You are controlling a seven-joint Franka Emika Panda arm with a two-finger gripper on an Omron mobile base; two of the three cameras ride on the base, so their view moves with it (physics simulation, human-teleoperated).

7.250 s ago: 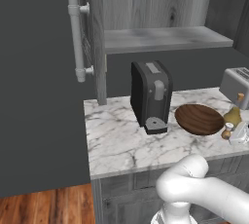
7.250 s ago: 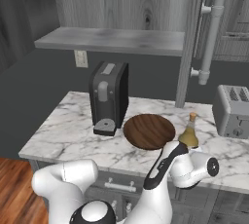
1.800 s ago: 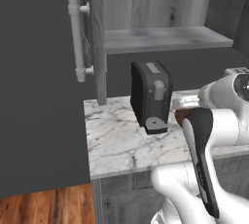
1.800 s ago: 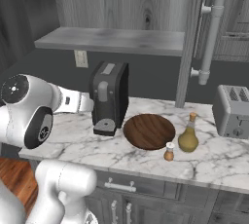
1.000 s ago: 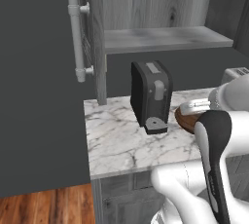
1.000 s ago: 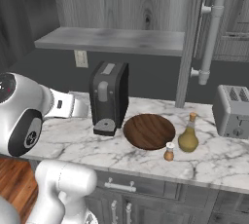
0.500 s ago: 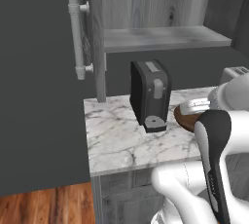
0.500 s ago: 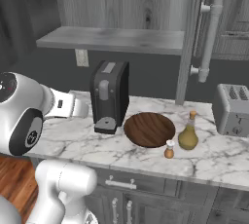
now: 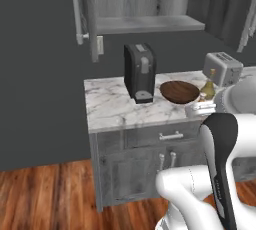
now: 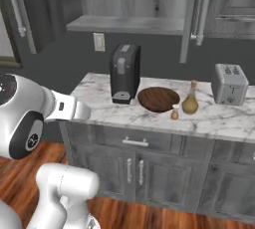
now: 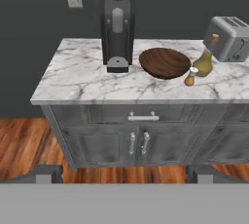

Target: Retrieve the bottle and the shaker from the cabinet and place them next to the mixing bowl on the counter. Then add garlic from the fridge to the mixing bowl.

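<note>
Wooden mixing bowl [image 11: 165, 63] beside bottle [image 11: 205, 61] and shaker [image 11: 189, 77]; tool [image 11: 124, 174] spread, empty

Rounded, glossy white arm [image 9: 197, 194] segments are seen, joined by white joint sections. A black band [image 9: 222, 164] is set along one link. A round dark cap [image 10: 31, 134] with small markings is set in another.

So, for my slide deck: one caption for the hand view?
Marble counter with coffee maker, wooden mixing bowl, shaker, bottle and toaster.
</note>
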